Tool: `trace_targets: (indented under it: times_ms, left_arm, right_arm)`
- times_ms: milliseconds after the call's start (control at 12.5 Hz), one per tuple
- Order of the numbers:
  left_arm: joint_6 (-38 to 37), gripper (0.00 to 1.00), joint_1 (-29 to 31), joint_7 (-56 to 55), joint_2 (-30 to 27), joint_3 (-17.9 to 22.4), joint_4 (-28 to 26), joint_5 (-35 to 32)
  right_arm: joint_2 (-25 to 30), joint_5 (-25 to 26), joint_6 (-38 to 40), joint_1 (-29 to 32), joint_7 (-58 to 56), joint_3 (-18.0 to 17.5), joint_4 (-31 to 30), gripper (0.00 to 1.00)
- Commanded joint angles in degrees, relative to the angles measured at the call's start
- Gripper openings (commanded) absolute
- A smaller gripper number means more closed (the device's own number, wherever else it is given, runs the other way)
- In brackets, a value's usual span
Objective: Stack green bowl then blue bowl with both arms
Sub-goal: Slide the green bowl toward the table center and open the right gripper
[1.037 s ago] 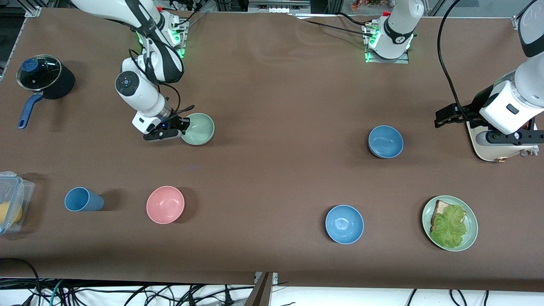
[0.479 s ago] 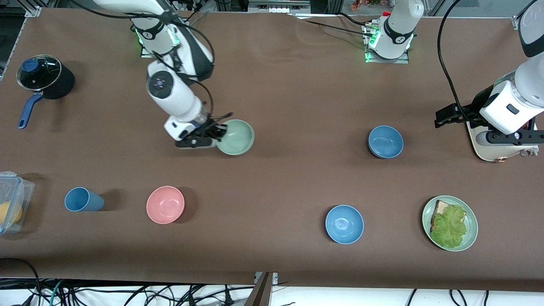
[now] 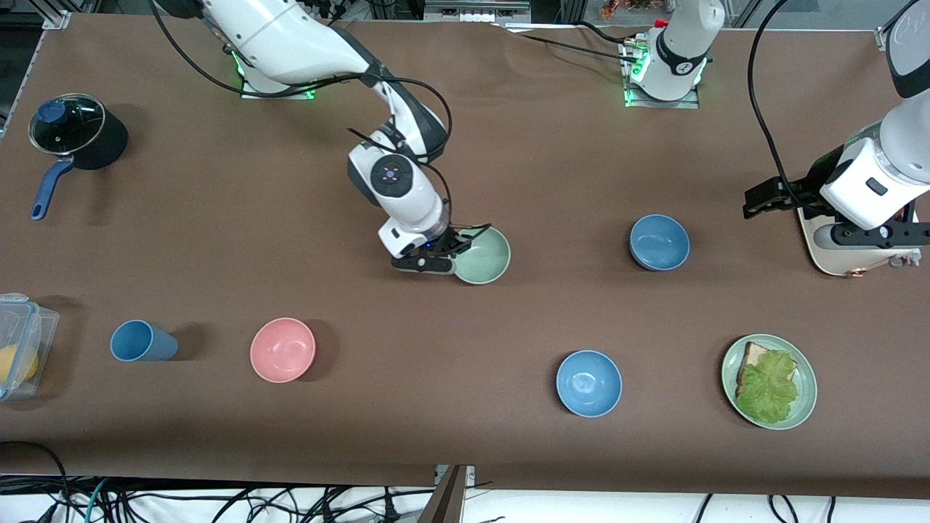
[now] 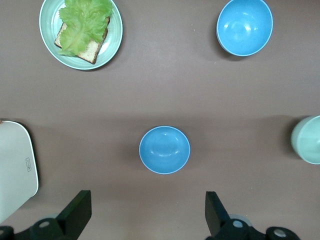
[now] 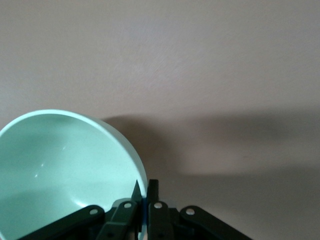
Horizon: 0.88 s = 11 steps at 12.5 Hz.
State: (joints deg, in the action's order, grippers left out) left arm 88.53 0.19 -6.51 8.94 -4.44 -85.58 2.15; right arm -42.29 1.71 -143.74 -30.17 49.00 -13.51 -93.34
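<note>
My right gripper (image 3: 452, 254) is shut on the rim of the pale green bowl (image 3: 482, 256) and holds it just above the middle of the table. In the right wrist view, the fingers (image 5: 159, 192) pinch the green bowl's (image 5: 60, 165) wall, and its shadow falls on the cloth. The steel-blue bowl (image 3: 659, 242) stands on the table toward the left arm's end; it also shows in the left wrist view (image 4: 164, 149). My left gripper (image 3: 759, 200) waits open and empty above the table beside that bowl, with its jaws wide apart (image 4: 146, 205).
A brighter sky-blue bowl (image 3: 588, 383) and a green plate with toast and lettuce (image 3: 769, 381) lie nearer the front camera. A white appliance (image 3: 828, 250) sits under the left arm. A pink bowl (image 3: 282, 349), a blue cup (image 3: 142, 341), a black pot (image 3: 76, 134) and a plastic box (image 3: 18, 341) are toward the right arm's end.
My right gripper has carried the green bowl from the right arm's end to the table's middle, closer to the steel-blue bowl. The left arm has not moved.
</note>
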Motion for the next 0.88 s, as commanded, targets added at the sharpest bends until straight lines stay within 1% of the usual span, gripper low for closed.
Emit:
trace_targets:
  times_ms: [0, 239, 319, 399, 559, 718, 798]
  left_arm:
    - [-0.9, 1.00, 0.2, 0.7, 0.3, 0.1, 0.9, 1.2]
    - [-0.9, 1.00, 0.2, 0.6, 0.3, 0.1, 0.9, 1.2]
    - [-0.9, 1.00, 0.3, 0.7, 0.3, 0.1, 0.9, 1.2]
    - [-0.9, 1.00, 0.3, 0.7, 0.3, 0.1, 0.9, 1.2]
    - [-0.9, 1.00, 0.3, 0.4, 0.3, 0.2, 0.9, 1.2]
    - [-0.8, 1.00, 0.3, 0.4, 0.8, 0.2, 0.9, 1.2]
    - [-0.6, 1.00, 0.3, 0.8, 1.1, 0.2, 0.9, 1.3]
  right_arm:
    - [-3.1, 1.6, 1.2, -2.4, 2.3, 1.7, 4.3, 0.00]
    - [-3.5, 1.5, 0.8, -2.7, 2.3, 1.9, 4.7, 0.00]
    - [-3.5, 1.6, 0.8, -2.7, 1.9, 1.9, 4.7, 0.36]
    - [-3.2, 1.6, 0.8, -2.6, 1.8, 2.0, 4.7, 0.99]
    - [-1.8, 1.7, 3.0, -2.0, 1.0, 2.2, 6.5, 1.00]
    - [1.3, 2.9, 11.9, -1.0, -0.3, 3.8, 8.9, 1.00]
    - [4.4, 2.9, 15.1, -0.1, -1.8, 5.4, 8.6, 1.00]
